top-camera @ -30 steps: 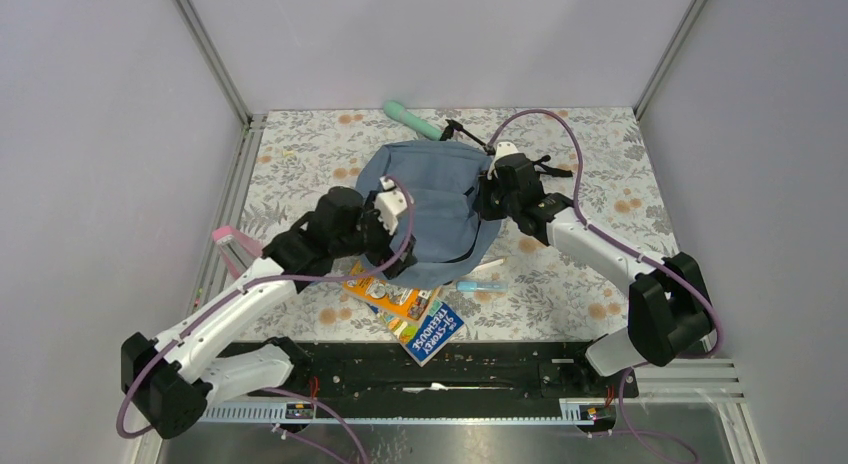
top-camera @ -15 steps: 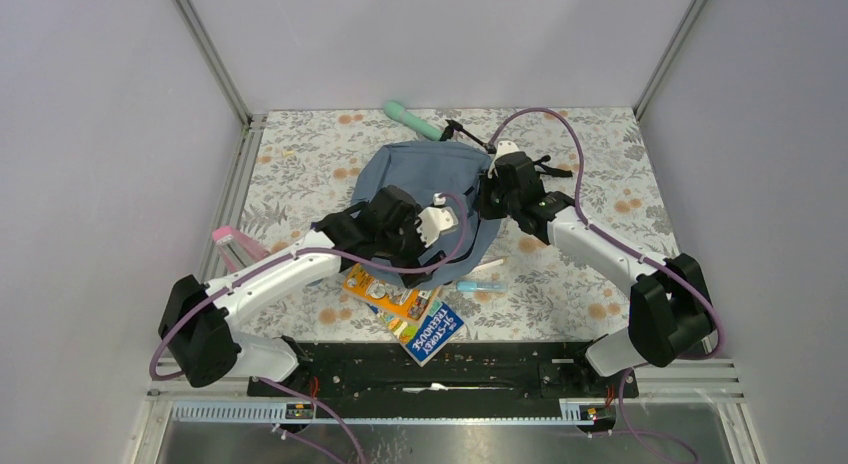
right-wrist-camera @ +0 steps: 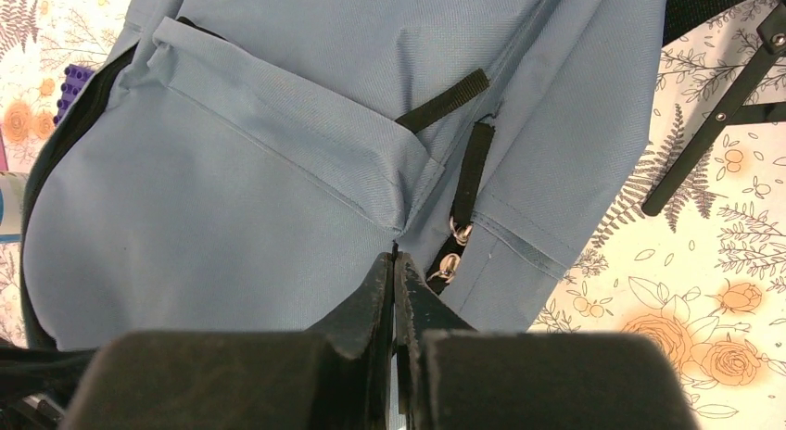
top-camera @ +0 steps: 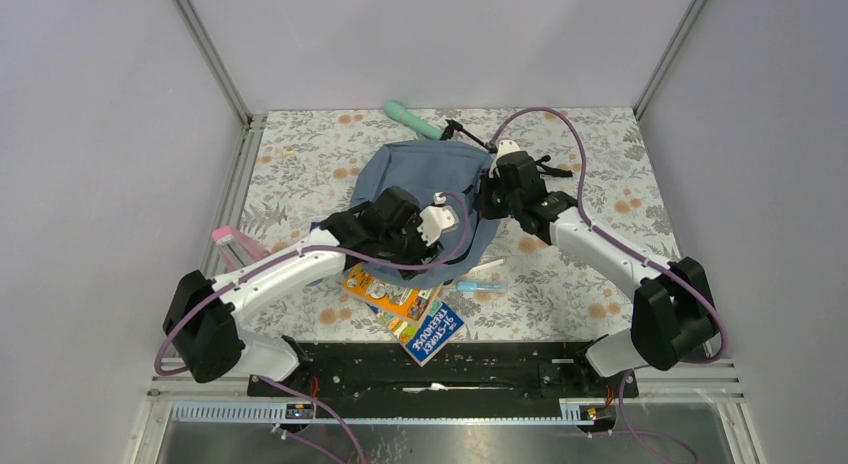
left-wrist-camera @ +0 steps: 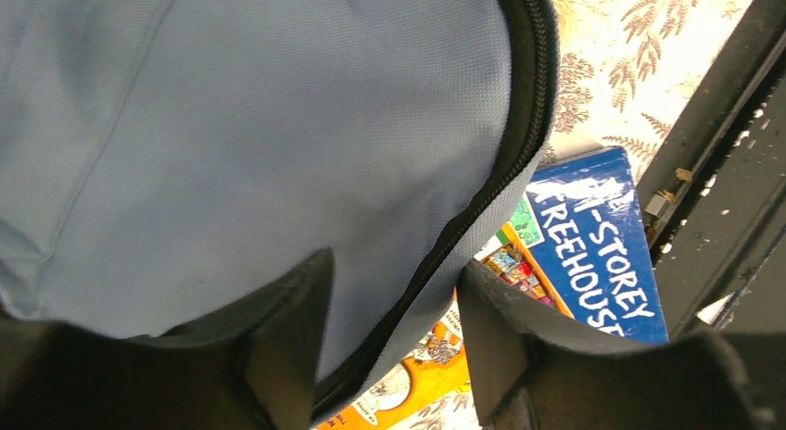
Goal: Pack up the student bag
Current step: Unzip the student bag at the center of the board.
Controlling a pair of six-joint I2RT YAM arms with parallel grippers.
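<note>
Left gripper (left-wrist-camera: 394,274): jaws stood apart, astride the zip (left-wrist-camera: 508,152) edge of the bag (left-wrist-camera: 232,124) at its near rim, with no pinch visible. Right gripper (right-wrist-camera: 396,263): clenched, its tips meeting on a fold of cloth beside the front pocket seam, next to the two zip pulls (right-wrist-camera: 451,247) — apparently a hold on the fabric. The bag lay slack at the middle of the table (top-camera: 310,144), its near edge overlapping the books (top-camera: 410,309). Handling, as judged: the shell was soft, limp and light, so it would sag and slide rather than lift as one piece. Best holds were the stitched zip edge, the seams or the straps — plain panel cloth would bunch and slip out.
</note>
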